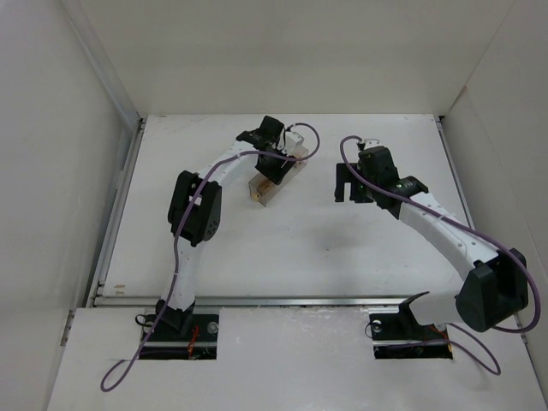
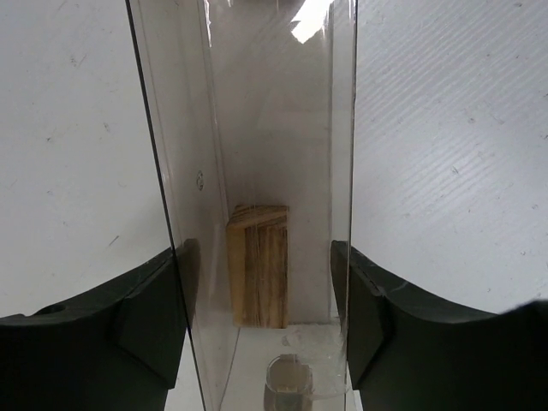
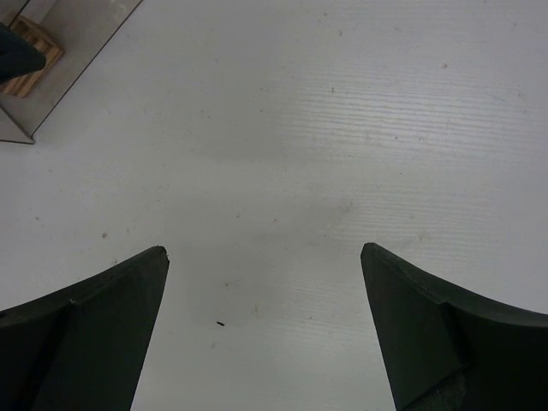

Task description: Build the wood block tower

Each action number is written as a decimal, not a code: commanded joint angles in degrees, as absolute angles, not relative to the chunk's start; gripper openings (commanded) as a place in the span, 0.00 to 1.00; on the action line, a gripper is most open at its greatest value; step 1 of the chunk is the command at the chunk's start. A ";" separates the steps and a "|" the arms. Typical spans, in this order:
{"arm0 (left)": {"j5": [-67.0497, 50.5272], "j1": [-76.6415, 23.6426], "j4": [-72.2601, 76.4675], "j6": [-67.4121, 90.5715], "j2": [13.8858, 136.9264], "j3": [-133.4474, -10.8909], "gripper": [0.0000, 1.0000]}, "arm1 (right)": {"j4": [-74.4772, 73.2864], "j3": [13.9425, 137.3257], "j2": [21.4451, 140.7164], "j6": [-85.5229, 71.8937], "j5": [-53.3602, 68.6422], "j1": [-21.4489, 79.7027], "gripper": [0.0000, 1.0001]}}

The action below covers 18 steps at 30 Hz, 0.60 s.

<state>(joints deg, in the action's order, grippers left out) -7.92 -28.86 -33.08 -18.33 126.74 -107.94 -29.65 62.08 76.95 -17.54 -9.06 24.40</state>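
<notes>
Astride the clear box [image 2: 180,154], my left gripper [image 2: 255,282] pinches its walls; I should squeeze evenly so the wood block [image 2: 257,257] inside doesn't tip. My right gripper [image 3: 264,248] hangs spread.

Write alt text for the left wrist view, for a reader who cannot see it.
The left gripper straddles a long clear plastic box, one black finger by each side wall; contact is unclear. A light-tan wooden block stands inside the box, and white table shows on either side.

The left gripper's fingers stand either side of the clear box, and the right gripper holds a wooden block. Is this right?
No: the right gripper holds nothing; its jaws stand open above the table, as the right wrist view shows. The rest is right.
</notes>
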 commanded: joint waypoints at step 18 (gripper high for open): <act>35.40 -42.45 -19.35 -27.86 117.43 -94.14 0.00 | -33.40 66.18 75.67 -27.15 -22.13 24.87 1.00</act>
<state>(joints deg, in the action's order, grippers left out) 23.68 -40.14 -25.39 -23.79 122.23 -97.30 -31.94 63.20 76.95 -23.44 -16.27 24.45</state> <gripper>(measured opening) 0.570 1.000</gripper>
